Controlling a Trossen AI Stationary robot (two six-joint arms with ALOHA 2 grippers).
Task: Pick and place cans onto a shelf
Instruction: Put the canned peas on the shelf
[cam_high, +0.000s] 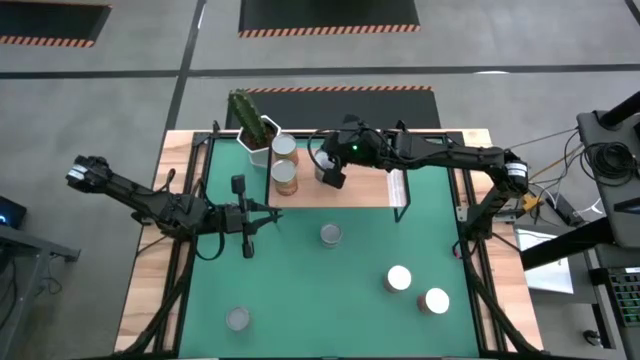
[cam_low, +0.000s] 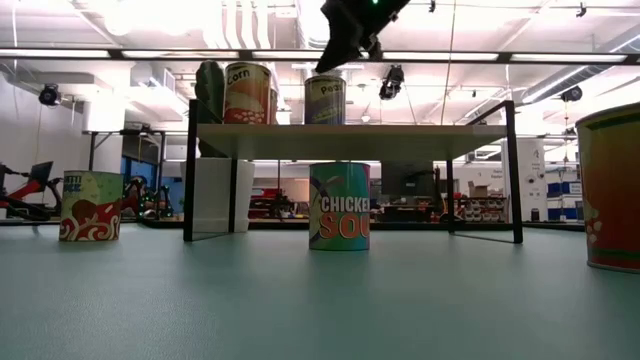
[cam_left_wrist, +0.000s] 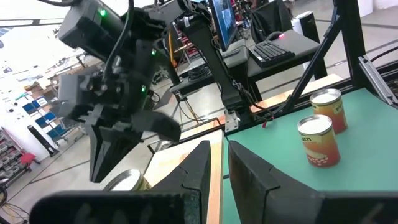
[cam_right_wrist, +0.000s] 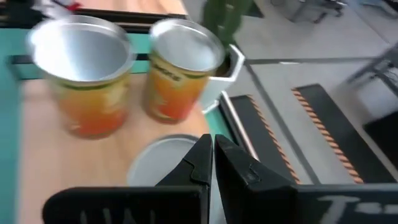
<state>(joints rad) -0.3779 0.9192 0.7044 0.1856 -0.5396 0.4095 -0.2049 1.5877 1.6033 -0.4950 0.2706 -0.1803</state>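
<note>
Four cans wait on the green mat (cam_high: 300, 290): the near-left can (cam_high: 237, 318), the near-right can (cam_high: 436, 300), its neighbour (cam_high: 399, 278) just beyond, and the middle can (cam_high: 331, 234) farther in. Left of that last one, the left gripper (cam_high: 262, 216) hangs over the mat, fingers almost together and holding nothing.

Farther back stands the shelf (cam_high: 370, 190), which carries three cans. The front shelf can (cam_high: 285, 177) and the back shelf can (cam_high: 284, 147) sit near its left end beside the cactus pot (cam_high: 258, 140). The third can (cam_right_wrist: 163, 163) sits just to their right. The right gripper (cam_high: 333, 178) hovers directly over this one, fingers pressed together and gripping nothing (the can stands free on the wood).

The likely risk is in the gripper's exit. It sits low over the third can, and a sideways swing could clip the rim and knock the can into its neighbours or off the plank. A straight lift looks safer. The next pick may be awkward too, since the near-right pair stand close enough that opened fingers could nudge the wrong one.

From overhead, the right gripper partly hides the third can. The right wrist view shows its lid below the fingertips, and the table-level view shows it upright on the plank with clear air above. Only the overhead view gives the full count of cans on the mat.
</note>
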